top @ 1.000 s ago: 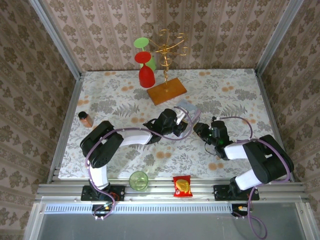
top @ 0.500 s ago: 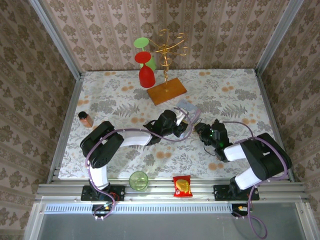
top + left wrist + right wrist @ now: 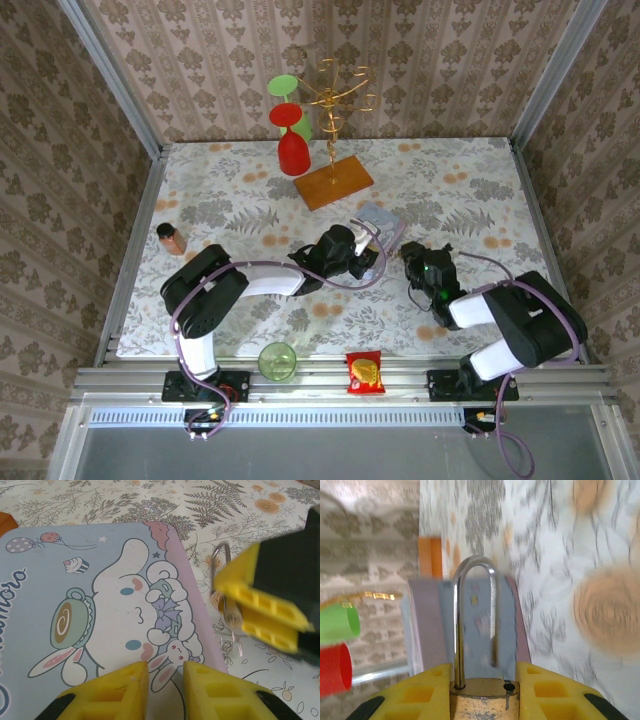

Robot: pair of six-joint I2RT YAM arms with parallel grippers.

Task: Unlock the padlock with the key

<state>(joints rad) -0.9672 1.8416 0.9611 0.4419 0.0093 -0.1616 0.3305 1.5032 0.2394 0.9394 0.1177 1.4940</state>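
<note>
My right gripper [image 3: 482,692] is shut on the brass padlock [image 3: 482,705], which it holds upright. The silver shackle [image 3: 459,630] stands raised, and its free end hangs above its hole. In the left wrist view the right gripper's yellow fingers [image 3: 265,605] show with the shackle [image 3: 219,555] above them. A slim silver key [image 3: 231,617] on a thin wire ring hangs below them. My left gripper [image 3: 166,680] is open over the pastel tin box [image 3: 100,595], with nothing between its fingers. In the top view the left gripper is over the box [image 3: 380,217] and the right one beside it, with a gap between them.
A gold wire rack [image 3: 335,100] on a wooden base [image 3: 333,183] stands at the back with a red cup [image 3: 292,150] and a green cup [image 3: 285,88]. A brown bottle [image 3: 172,238] is at the left. A green cup [image 3: 277,360] and a snack packet [image 3: 365,372] lie at the near edge.
The right wrist has drawn slightly nearer and to the right with the padlock. The left gripper has shifted a little toward the near edge of the tin box.
</note>
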